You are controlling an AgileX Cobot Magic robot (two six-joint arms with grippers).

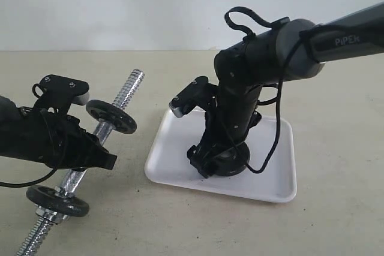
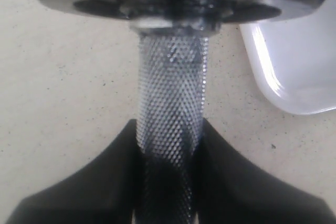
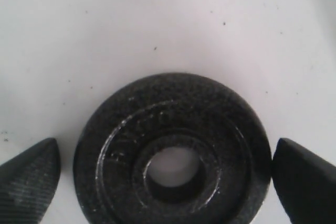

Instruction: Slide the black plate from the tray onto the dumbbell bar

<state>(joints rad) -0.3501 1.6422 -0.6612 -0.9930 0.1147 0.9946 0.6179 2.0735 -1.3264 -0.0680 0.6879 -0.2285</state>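
Left gripper: the black left gripper [image 1: 96, 151] is closed tight around the rough middle of the bar, one finger [image 2: 100, 187] on each side.
Dumbbell bar: the short shiny steel dumbbell bar [image 1: 123, 97] with screw-like ends is held slanted. Its far end points up and away. Its near end is cut off at the bottom edge of the exterior view.
Discs on the bar: two small round black discs sit on it, one [image 1: 111, 116] above the left gripper and one [image 1: 58, 201] below it.
Counter: the sandy, speckled counter [image 1: 336, 148] carries everything.
Tray: the shallow glossy white tray [image 1: 282, 193] with round corners lies flat, just right of the bar and not touching it.
Black plate: the small flat round black plate [image 3: 173, 103] with a hole in the middle lies flat in the tray, near its front.
Right gripper: the black right gripper [image 1: 219, 160] is down over the plate, wide open and holding nothing. One fingertip [image 3: 29, 179] stands on each side of the plate.
Writing: white letters on the grey right arm [image 1: 351, 41] read "PiPER".
Hard to see: the plate has raised letters, too faint to read. In the exterior view the right gripper hides most of the plate. I cannot tell if the fingertips touch its edge.
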